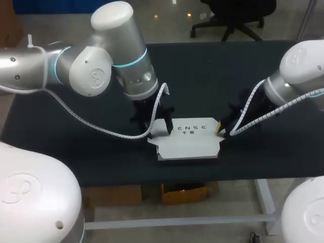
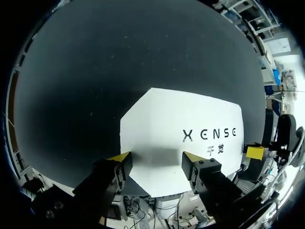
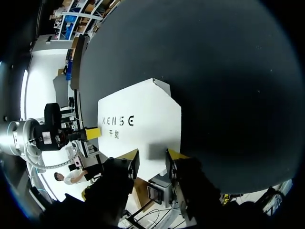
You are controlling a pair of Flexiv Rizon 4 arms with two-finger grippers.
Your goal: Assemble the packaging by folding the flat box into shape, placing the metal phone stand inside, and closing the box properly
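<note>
A flat white box [image 1: 190, 139] with dark lettering lies on the black table, near its front edge. My left gripper [image 1: 160, 127] stands over the box's left end, open, its yellow tips straddling that end of the box [image 2: 190, 119] in the left wrist view. At the opposite end my right gripper [image 1: 221, 129] is down, with a narrower gap between its fingers and the white box [image 3: 143, 119] showing in that gap. Each wrist view shows its own gripper [image 2: 156, 158] [image 3: 152, 153] low over the cardboard. No metal phone stand is in view.
The black table [image 1: 76, 152] spreads wide behind and to both sides of the box. Its front edge runs just below the box in the head view.
</note>
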